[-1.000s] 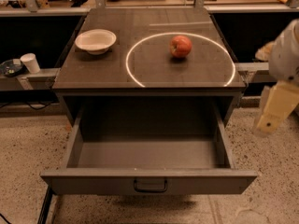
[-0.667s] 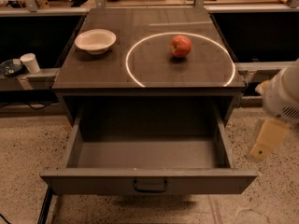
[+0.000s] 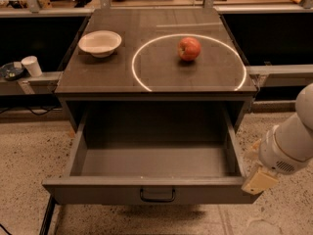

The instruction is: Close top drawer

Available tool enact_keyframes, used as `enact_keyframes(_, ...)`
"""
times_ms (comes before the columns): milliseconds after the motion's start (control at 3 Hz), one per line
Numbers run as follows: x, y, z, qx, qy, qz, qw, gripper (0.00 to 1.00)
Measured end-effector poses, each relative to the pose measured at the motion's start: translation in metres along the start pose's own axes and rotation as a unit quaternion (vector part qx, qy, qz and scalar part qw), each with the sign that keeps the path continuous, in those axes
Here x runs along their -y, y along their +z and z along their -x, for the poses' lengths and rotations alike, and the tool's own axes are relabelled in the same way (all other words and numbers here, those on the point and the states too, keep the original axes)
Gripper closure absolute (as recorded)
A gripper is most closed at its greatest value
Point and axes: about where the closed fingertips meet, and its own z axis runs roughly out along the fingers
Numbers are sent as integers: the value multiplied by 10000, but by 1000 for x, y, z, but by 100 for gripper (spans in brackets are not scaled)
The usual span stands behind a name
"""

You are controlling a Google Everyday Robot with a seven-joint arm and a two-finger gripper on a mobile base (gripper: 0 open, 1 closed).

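The top drawer (image 3: 98,190) is a large grey metal box, pulled fully out of the cabinet and empty inside. Its flat front panel faces me and has a small black centre handle (image 3: 157,196). My gripper (image 3: 258,180), beige at the end of a white arm (image 3: 291,143), sits low at the right, right beside the front right corner of the drawer, at the level of its front panel. It holds nothing that I can see.
On the cabinet top (image 3: 98,77) stand a white bowl (image 3: 100,42) at the back left and a red apple (image 3: 189,48) inside a white painted ring. A paper cup (image 3: 32,65) and a dark dish (image 3: 11,71) rest on a ledge at the left. Speckled floor lies around the drawer.
My arm and gripper have moved down and to the left, from beside the cabinet's right side to the drawer's front right corner. The drawer has not moved.
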Motion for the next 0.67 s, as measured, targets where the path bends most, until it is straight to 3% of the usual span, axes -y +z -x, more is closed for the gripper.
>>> enact_keyframes(333, -14, 19, 14, 246, -264, 107, 9993, 70)
enact_keyframes(667, -14, 19, 14, 246, -264, 107, 9993, 95)
